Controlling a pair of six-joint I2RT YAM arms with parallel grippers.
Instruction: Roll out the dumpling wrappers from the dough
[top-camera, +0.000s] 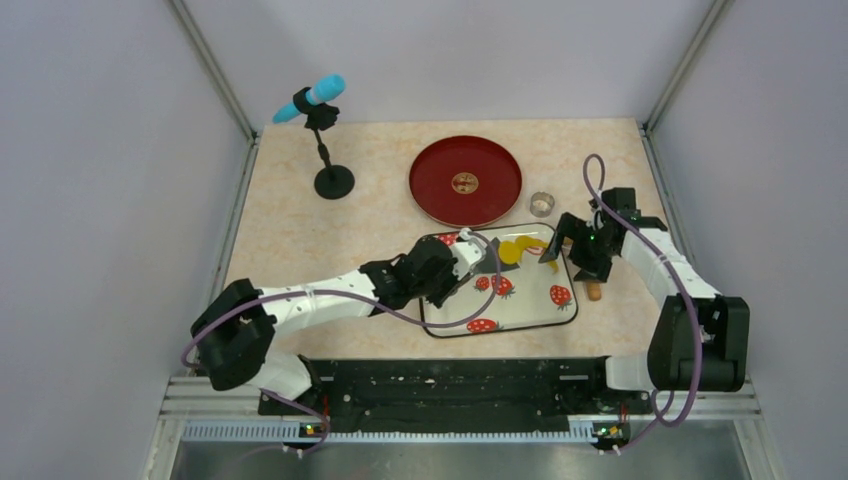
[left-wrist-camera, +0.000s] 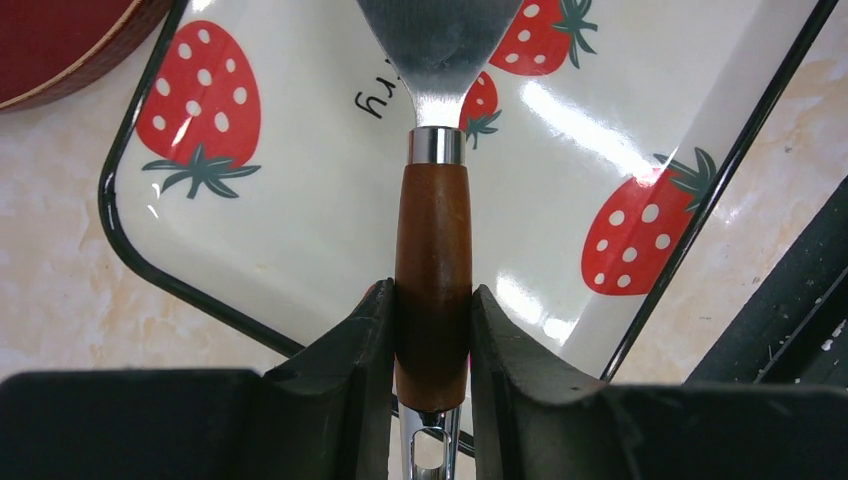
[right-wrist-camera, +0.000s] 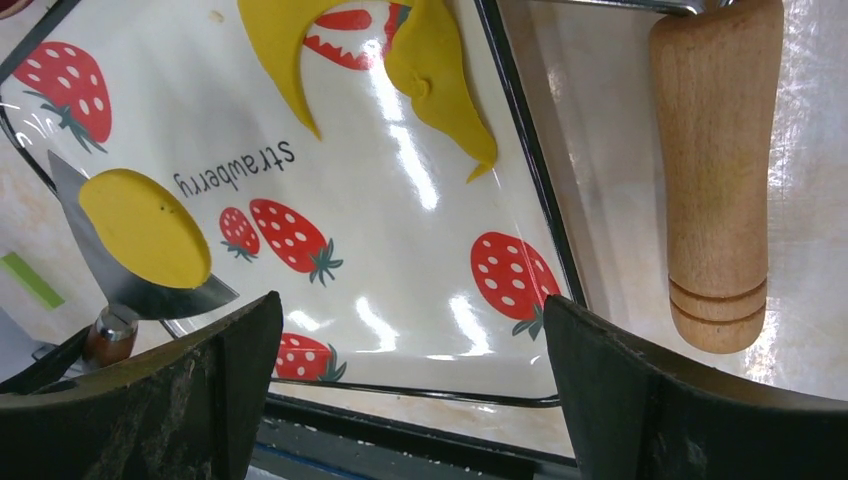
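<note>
Looking in from the near edge of the worktop (top-camera: 300, 220), I see the left gripper (left-wrist-camera: 432, 310) clenched on the brown wooden handle of a spatula (left-wrist-camera: 433, 230). Its steel blade reaches out over the far middle part of a white tray (right-wrist-camera: 400, 260) printed with red strawberries. On the blade lies one of the dumpling wrappers (right-wrist-camera: 145, 228), a flat, round yellow disc. I cannot tell whether the blade touches the tray. The word "Strawberry" (right-wrist-camera: 233, 170) is printed in black on the tray, just beside the disc.

The right gripper (right-wrist-camera: 410, 310) hangs over the tray's right rim with its fingers spread wide and nothing between them. Just outside that rim a tan wooden roller (right-wrist-camera: 715, 180) lies on the worktop. The rest of the dough (right-wrist-camera: 440, 70) is a thin, ragged yellow sheet on the tray's far right part.

Beyond the tray stands a small metal ring (top-camera: 541, 204), with a round red plate (top-camera: 440, 190) to its left. A blue microphone (top-camera: 310, 98) on a black stand occupies the far left corner.
</note>
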